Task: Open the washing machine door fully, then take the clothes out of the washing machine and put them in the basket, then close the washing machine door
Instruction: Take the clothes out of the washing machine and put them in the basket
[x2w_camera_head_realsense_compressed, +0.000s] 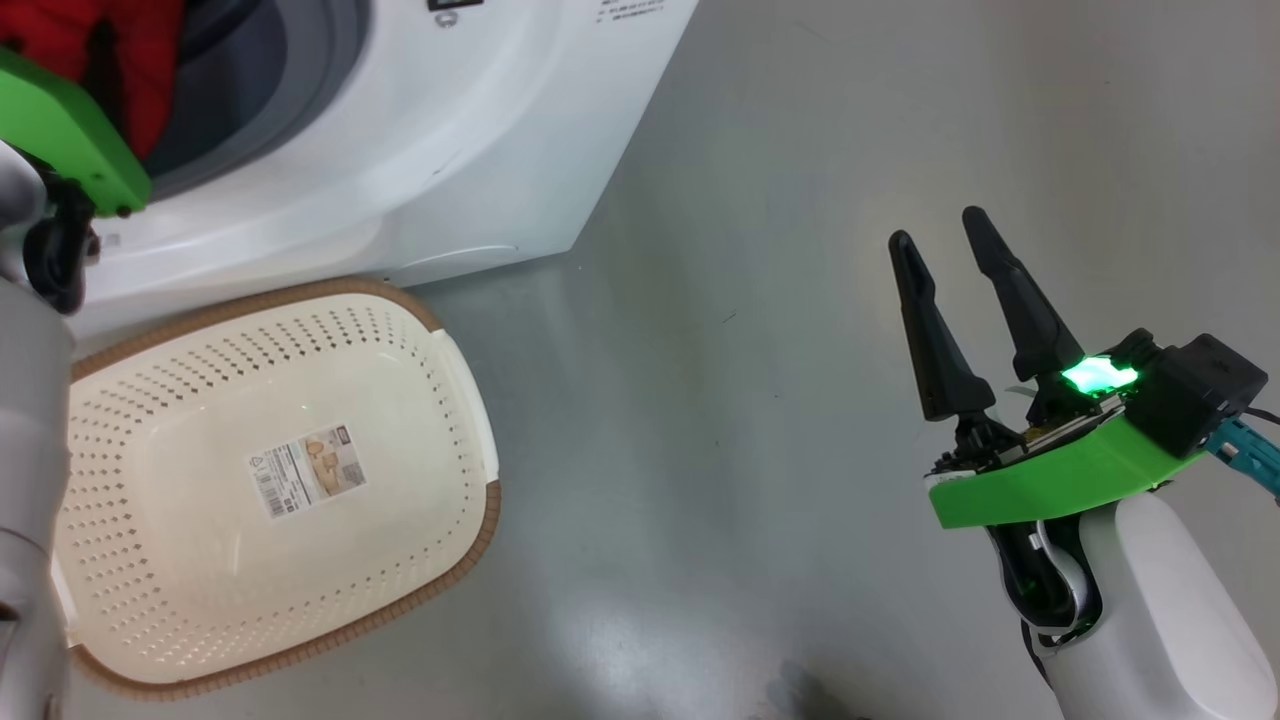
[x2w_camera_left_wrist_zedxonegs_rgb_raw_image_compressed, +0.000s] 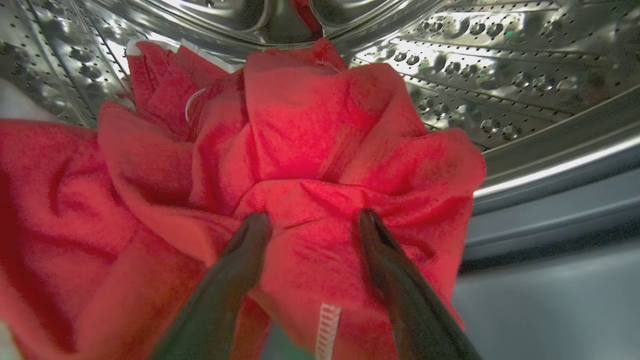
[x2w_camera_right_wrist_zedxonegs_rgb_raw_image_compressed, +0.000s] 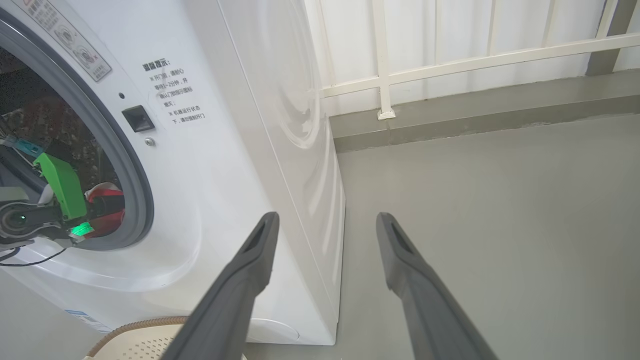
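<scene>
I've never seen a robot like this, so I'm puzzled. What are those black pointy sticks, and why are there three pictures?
The sticks are the robot's fingers, two on each gripper. One picture looks down from its head: the white washing machine, a cream basket on the grey floor, and the right gripper, open and holding nothing. The other two come from cameras on its wrists. The left gripper is inside the drum, open, its tips at the red clothes but not pinching them yet.

Head above basket (x2w_camera_head_realsense_compressed: 200, 380); left wrist seemingly inside washing machine (x2w_camera_left_wrist_zedxonegs_rgb_raw_image_compressed: 500, 60)
</scene>
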